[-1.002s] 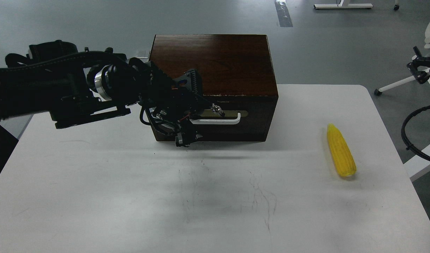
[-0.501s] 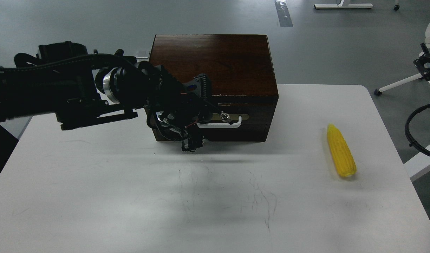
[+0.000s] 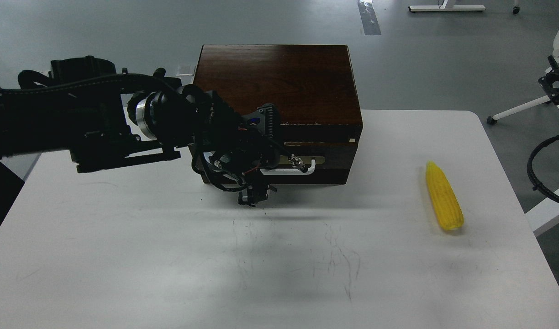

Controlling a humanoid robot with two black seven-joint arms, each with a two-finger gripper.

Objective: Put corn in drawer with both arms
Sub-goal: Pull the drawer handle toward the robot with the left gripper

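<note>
The drawer (image 3: pixel 323 153) is open a tiny bit. My left claw (image 3: pixel 272 167) is at its handle (image 3: pixel 291 168); I cannot tell its grip. The corn (image 3: pixel 444 196) lies far right on the worktop (image 3: pixel 170 256).

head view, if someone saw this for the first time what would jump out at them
The bright yellow corn cob stands out most, lying alone near the right edge of the white table, pointed end away from the robot. Next is the dark brown wooden box at the table's far middle, its drawer pulled out a crack. The black left arm reaches across from the left, its left gripper at the drawer's white bar handle.
</note>
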